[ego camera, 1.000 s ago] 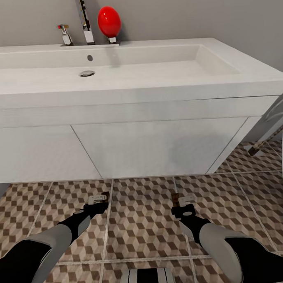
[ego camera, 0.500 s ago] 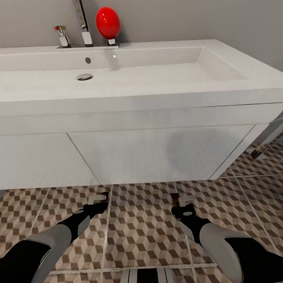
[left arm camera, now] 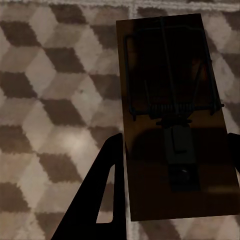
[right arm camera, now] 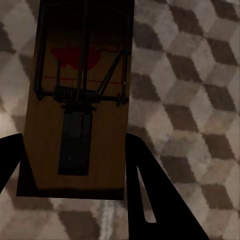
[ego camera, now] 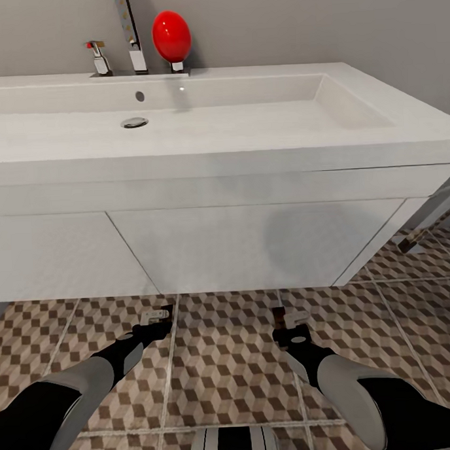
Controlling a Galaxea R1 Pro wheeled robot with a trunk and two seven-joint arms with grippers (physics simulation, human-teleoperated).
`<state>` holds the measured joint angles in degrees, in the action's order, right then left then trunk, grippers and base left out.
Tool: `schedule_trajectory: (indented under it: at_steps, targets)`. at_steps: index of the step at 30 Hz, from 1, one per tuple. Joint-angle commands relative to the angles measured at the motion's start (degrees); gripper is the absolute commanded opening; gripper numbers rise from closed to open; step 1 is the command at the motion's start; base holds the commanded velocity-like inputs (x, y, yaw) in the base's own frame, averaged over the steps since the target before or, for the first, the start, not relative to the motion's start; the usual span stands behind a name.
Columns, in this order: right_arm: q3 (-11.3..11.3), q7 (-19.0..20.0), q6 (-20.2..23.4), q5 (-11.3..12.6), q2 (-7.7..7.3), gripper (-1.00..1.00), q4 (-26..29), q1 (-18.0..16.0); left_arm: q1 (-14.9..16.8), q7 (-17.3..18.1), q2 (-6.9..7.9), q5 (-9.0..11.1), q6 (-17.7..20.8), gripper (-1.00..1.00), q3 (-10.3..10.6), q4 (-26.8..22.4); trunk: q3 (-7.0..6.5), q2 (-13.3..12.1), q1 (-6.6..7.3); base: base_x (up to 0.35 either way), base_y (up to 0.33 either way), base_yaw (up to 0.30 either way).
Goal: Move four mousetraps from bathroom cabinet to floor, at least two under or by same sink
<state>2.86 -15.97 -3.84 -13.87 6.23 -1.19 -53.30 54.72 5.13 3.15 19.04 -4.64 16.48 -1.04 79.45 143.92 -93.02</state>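
The robot faces the white sink (ego camera: 260, 128) with both arms stretched low in front of its cabinet base, over the bathroom floor (ego camera: 224, 356). The left claw (ego camera: 158, 315) is clamped on a mousetrap (left arm camera: 172, 115), a dark brown slab with its wire spring on top, held between the two dark fingers (left arm camera: 100, 195) above the cube-patterned tiles. The right claw (ego camera: 286, 318) likewise grips a second mousetrap (right arm camera: 82, 100) (this one shows a red mark under its wire), also above the tiles and not lying on them.

Judging by this, the task is somewhere in its middle: two traps are out of the cabinet and carried right up to the sink, close in front of its base, but neither is set down yet. No trap lies on the floor near the sink as far as the head view shows, so the other two probably remain to be fetched. The step in hand looks like lowering and releasing both traps beside the sink.
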Motion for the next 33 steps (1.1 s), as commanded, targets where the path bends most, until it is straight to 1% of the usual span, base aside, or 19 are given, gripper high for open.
schedule_trajectory:
  at_steps: [1, 33]
  targets:
    - [0.3, -0.13, -0.28, -0.26, 0.01, -1.0, -0.13, -0.05, 0.03, 0.14, 0.01, 0.51, -0.19, -1.0, 0.5, 0.07, 0.04, 0.01, 0.01, 0.0, 0.0, 0.0]
    - [0.3, -0.31, -0.41, -0.28, 0.01, -1.0, -0.01, -0.05, 0.03, 0.14, 0.01, 0.53, -0.19, -1.0, 0.54, 0.07, 0.04, 0.01, 0.01, 0.0, 0.0, 0.0]
